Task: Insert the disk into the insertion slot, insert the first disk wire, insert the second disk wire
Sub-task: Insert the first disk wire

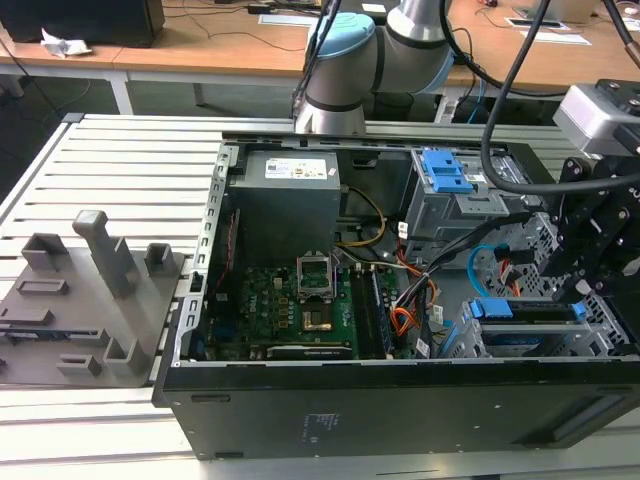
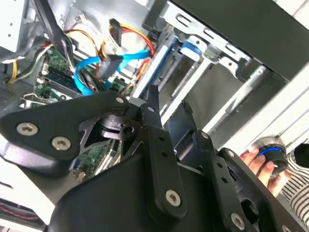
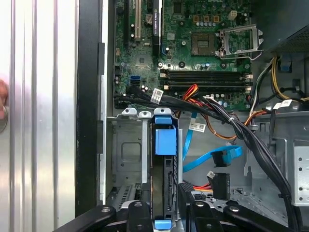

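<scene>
So the gripper (image 3: 163,203) is part open and empty over the disk (image 3: 164,145), the black fingers above one end of its blue carrier; no grip on it, just an open gap between the fingers. The disk stands on edge inside the insertion slot (image 3: 126,154) and runs pretty much the slot's whole length; can't tell if it's fully seated.

Just beside the slot, the first disk wire (image 3: 219,185) lies loose, its black plug apart from the disk; the second disk wire (image 3: 212,158) loops just past it, a bit further from the slot, with its plug hanging free too.

Beyond the slot's far end is the green motherboard (image 3: 145,63); next to the slot in the exterior view sits the taller drive cage (image 1: 445,215) with the blue latch. All of that is inside the open black PC case (image 1: 400,420). Outside the case wall nearest the slot, a person's hand (image 2: 253,162) rests on a round black knob (image 2: 270,152) with a blue ring. Well away from the slot, across the case, there's a grey fixture plate (image 1: 90,300).
</scene>
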`<state>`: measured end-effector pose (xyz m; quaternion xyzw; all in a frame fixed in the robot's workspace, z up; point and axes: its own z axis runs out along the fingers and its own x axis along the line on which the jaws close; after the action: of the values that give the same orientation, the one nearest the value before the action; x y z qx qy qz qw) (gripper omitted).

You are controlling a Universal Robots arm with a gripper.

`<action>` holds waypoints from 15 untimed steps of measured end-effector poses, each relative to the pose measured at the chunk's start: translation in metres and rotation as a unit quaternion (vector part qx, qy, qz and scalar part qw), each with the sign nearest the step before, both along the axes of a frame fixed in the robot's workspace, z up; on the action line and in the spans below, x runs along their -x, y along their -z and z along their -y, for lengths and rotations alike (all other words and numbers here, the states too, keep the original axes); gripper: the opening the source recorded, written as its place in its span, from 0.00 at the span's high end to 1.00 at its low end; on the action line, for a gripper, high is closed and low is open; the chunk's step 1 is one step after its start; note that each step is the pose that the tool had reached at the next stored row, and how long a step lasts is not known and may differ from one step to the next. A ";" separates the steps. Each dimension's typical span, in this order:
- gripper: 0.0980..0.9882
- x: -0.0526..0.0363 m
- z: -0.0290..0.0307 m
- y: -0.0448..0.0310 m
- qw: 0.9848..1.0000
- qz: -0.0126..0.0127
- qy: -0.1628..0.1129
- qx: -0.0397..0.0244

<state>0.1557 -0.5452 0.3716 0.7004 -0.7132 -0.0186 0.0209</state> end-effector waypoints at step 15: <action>0.70 0.0013 -0.0616 0.0109 1.000 0.000 0.000 0.016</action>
<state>0.1544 -0.4836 0.3608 0.7000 -0.7134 -0.0075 0.0319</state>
